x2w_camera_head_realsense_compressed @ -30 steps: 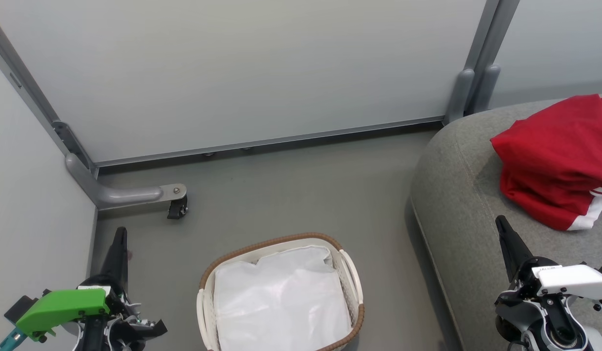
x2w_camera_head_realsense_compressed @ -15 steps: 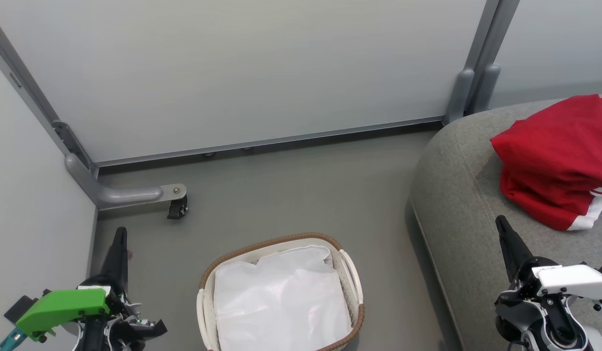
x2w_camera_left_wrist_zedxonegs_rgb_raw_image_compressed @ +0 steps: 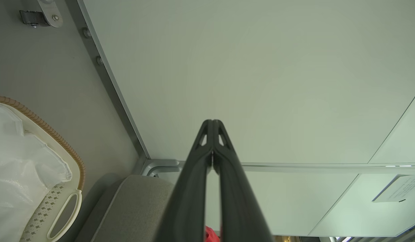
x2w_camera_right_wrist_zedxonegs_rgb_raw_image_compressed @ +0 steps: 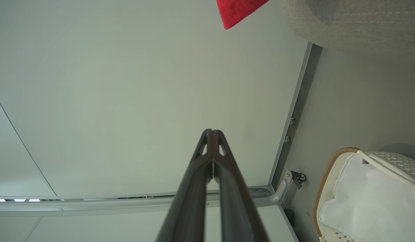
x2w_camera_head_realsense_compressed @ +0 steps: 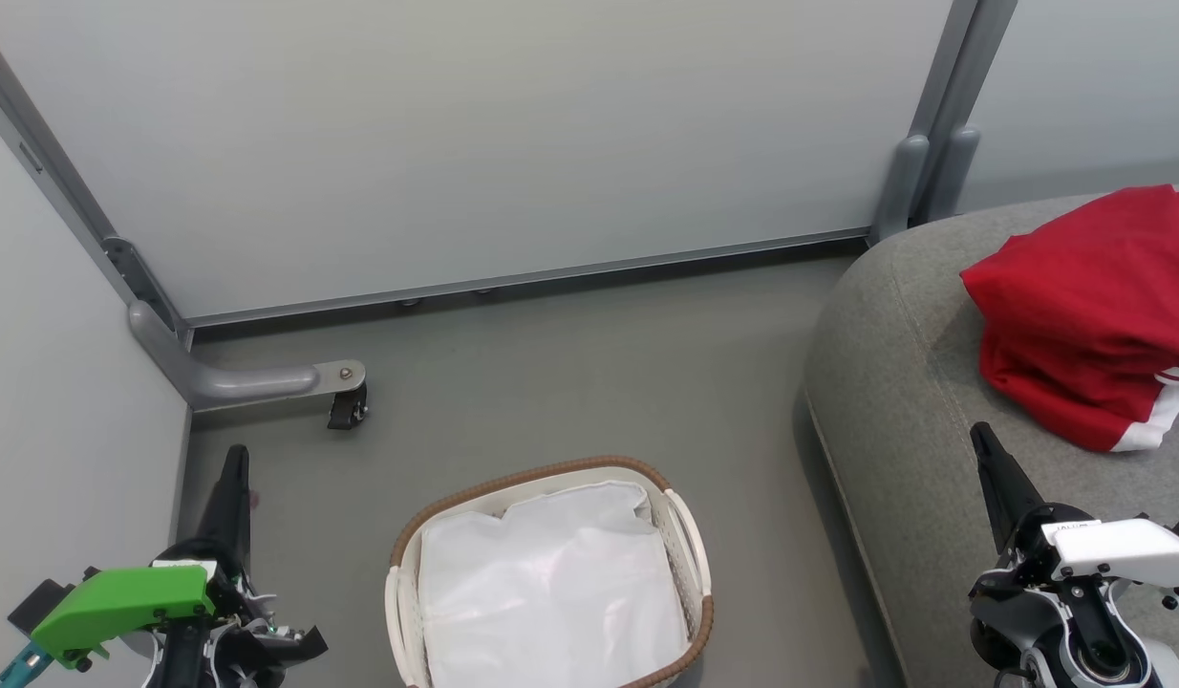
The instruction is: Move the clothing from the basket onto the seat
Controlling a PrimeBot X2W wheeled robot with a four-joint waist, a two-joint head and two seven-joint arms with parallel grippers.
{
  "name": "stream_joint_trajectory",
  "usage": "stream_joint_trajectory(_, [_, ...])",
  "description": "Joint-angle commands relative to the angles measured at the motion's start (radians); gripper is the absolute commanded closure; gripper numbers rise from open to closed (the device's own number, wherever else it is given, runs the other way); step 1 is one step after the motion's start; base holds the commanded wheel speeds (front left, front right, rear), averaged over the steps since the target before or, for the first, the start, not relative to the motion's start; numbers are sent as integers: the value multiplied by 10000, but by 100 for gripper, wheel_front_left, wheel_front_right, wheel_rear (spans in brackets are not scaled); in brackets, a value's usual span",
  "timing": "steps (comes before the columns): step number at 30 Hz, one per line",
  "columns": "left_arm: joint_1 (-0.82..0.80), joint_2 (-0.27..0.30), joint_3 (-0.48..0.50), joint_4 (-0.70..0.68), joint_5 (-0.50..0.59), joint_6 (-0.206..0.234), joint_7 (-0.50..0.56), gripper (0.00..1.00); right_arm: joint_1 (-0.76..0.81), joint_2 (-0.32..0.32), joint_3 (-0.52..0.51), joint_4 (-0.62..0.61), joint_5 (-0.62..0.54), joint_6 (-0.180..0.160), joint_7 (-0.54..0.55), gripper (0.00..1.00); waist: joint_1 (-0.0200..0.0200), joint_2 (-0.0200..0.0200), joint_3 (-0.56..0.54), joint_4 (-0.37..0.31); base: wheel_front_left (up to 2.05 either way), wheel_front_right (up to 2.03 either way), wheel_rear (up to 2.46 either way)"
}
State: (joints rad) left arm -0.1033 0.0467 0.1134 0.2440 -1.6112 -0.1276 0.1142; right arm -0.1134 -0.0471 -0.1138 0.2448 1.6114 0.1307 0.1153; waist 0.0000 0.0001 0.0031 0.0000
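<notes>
The clothing (x2w_camera_head_realsense_compressed: pixel 1086 315) is seen lying on the seat (x2w_camera_head_realsense_compressed: pixel 895 401), at the right of the head view. It is a rumpled heap of bright red soft fabric, folded over on itself, with white stripes and trim showing at its lower edge. The seat is upholstered in grey woven cloth, its corner is rounded, and a stitched seam is run along its edge.

The basket (x2w_camera_head_realsense_compressed: pixel 513 481) is set on the smooth grey floor (x2w_camera_head_realsense_compressed: pixel 570 373), beside the seat but apart from it. It is shaped as a rounded rectangle in cream-white, with a perforated woven-look wall, a brown braided rim and looped side handles. A crinkled white lining (x2w_camera_head_realsense_compressed: pixel 551 592) is spread across its inside.

The left gripper (x2w_camera_head_realsense_compressed: pixel 235 454) is held low at the left, close to a smooth pale partition panel (x2w_camera_head_realsense_compressed: pixel 456 143). Its two long dark fingers (x2w_camera_left_wrist_zedxonegs_rgb_raw_image_compressed: pixel 194 174) are pressed together at the tips, and nothing is caught between them.

The right gripper (x2w_camera_head_realsense_compressed: pixel 979 432) is seen against the seat's grey cloth, near the clothing but apart from it. It too is brought tip to tip, and nothing is held.

A curved grey metal foot (x2w_camera_head_realsense_compressed: pixel 246 382) with a small black caster (x2w_camera_head_realsense_compressed: pixel 346 409) is seen at the panel's base.
</notes>
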Motion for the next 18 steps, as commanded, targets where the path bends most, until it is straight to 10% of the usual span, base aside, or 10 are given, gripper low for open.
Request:
stream_joint_trajectory(1, [-106,66,26,-8,-33,-58,34,100,103,-59,-20,-25,31,0,15,100,0,-1,0,0,0,0,0])
stream_joint_trajectory(18, [-105,66,25,-10,-32,-58,33,100,102,-59,-19,-25,31,0,13,100,0,-1,0,0,0,0,0])
